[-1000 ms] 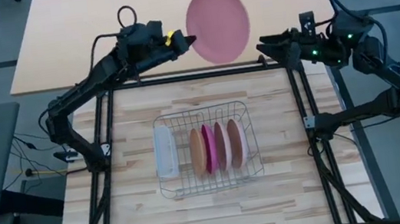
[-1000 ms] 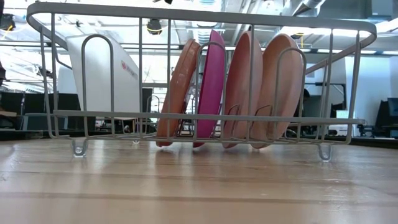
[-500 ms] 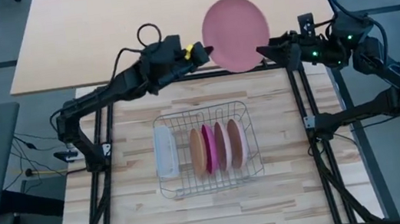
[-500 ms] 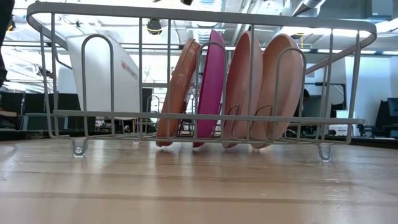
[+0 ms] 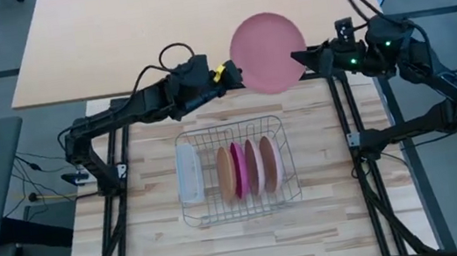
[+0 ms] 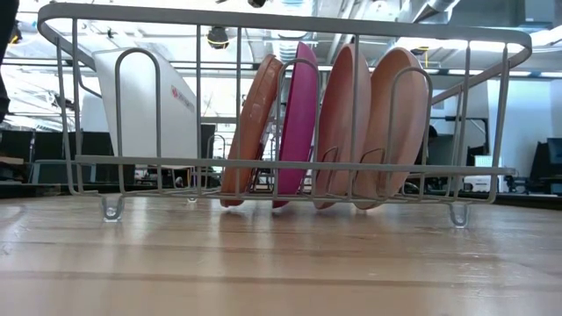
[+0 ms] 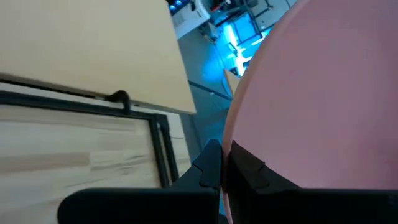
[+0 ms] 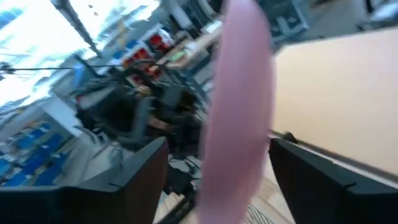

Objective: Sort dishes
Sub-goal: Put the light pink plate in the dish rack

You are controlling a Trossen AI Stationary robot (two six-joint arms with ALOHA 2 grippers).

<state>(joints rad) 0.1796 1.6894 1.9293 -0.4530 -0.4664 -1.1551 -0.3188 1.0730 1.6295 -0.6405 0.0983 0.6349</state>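
A pale pink plate hangs in the air over the table's far edge, with my left gripper shut on its left rim. My right gripper is open at the plate's right rim; its fingers stand on either side of the plate, seen edge-on, without touching it. Several more plates, orange-tan, magenta and pale pink, stand on edge in the slots of the wire rack at mid table. My left gripper pinches the pink plate's rim between its two fingers, one on each face. The fingers come nearly level from the table's left side. The plate is lifted clear of the table and tilted, its face showing to the high view.
A translucent white tray stands at the rack's left end. Black frame rails run along the table's sides and far edge. A tan tabletop lies beyond the far rail. Bare wood lies near the front edge.
My left gripper has carried the pink plate toward the table's right edge and a little nearer and lower, rolling it as it went. The plate's right rim has come between my right gripper's fingers. The rack and its plates have stayed put.
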